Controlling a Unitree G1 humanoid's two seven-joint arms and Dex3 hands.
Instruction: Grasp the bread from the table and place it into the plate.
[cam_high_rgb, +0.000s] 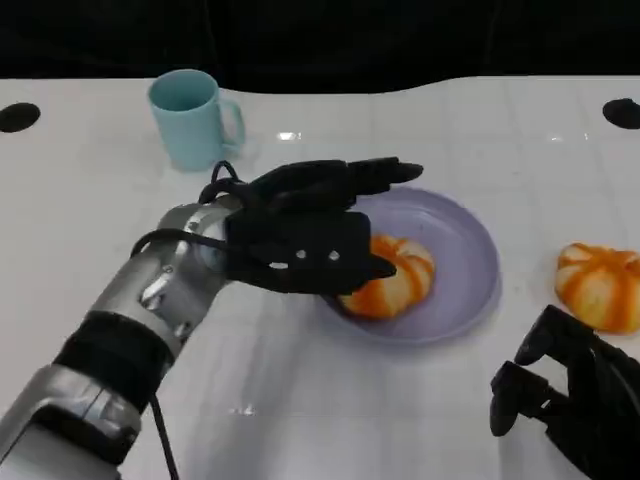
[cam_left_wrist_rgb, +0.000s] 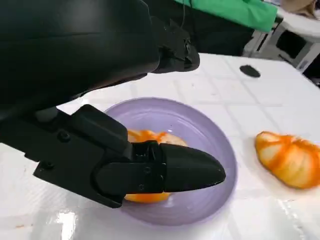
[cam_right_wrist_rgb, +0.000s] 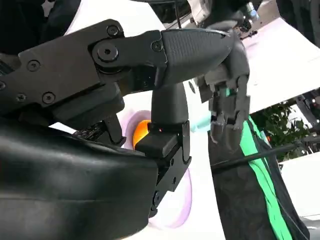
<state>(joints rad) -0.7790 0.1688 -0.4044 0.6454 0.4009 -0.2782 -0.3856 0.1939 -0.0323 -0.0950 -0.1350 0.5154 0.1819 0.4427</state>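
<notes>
Head view has the left hand (cam_high_rgb: 300, 230) stretched out near the middle of the frame, its silver forearm (cam_high_rgb: 150, 300) running in from the lower left and its black fingers spread over the left side of a lilac plate (cam_high_rgb: 470, 250). One orange-and-white bread (cam_high_rgb: 395, 280) lies inside the plate, toward its left part, half hidden under the hand. From the left wrist view the fingers (cam_left_wrist_rgb: 185, 170) sit above and in front of that bread (cam_left_wrist_rgb: 147, 137) with a gap between upper and lower fingers, so they look released rather than clamped on it, though whether a fingertip touches the bread I cannot tell. A second bread (cam_high_rgb: 600, 285) rests on the white table (cam_high_rgb: 300, 420) at the right edge of the frame, well apart from the plate; the left wrist view shows it (cam_left_wrist_rgb: 290, 160) at the right too. The right hand (cam_high_rgb: 570, 400) sits at the lower right corner, just below that second bread, fingers loosely curled and apart with nothing in them. A pale teal mug (cam_high_rgb: 190, 118) stands in the upper left, handle to the right, apart from the plate.
</notes>
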